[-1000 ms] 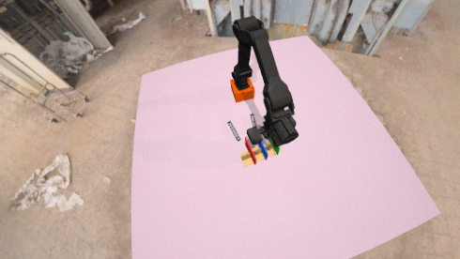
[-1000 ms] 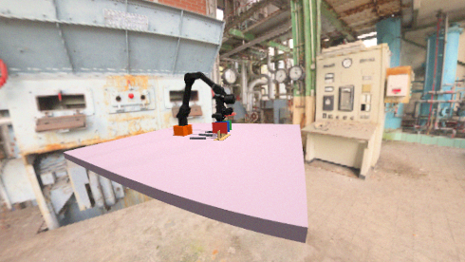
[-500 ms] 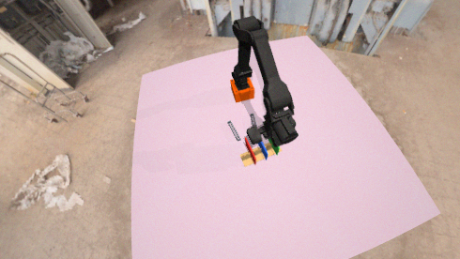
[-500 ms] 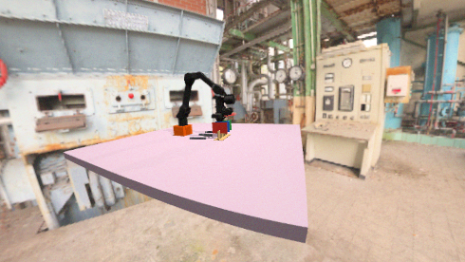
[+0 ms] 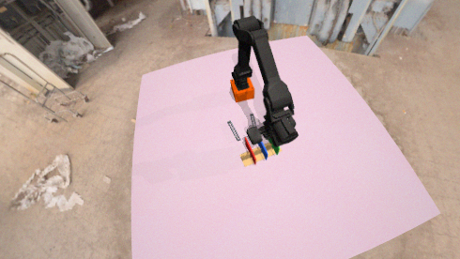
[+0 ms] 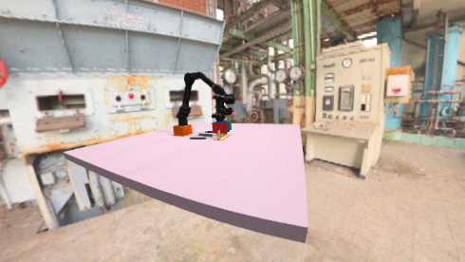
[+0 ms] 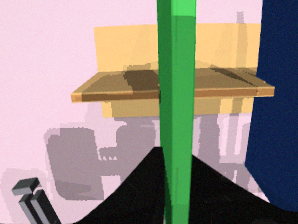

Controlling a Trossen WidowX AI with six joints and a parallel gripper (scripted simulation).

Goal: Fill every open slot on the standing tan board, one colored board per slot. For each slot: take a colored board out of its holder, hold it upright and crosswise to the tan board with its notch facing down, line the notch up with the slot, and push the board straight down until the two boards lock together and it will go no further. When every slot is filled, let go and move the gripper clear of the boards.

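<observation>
The black fingers are nearly closed, pinching the upright green board (image 5: 274, 146) (image 7: 181, 107), which stands crosswise over the standing tan board (image 5: 247, 159) (image 7: 115, 88) on the pink counter (image 5: 197, 202) (image 6: 199, 166) (image 7: 35, 60). The flat blue board (image 5: 264, 150) (image 7: 277, 110) is next to the green one, and the thin red board (image 5: 251, 151) (image 6: 219, 127) crosses the tan board beyond the blue; whether the green board is fully seated, I cannot tell.
</observation>
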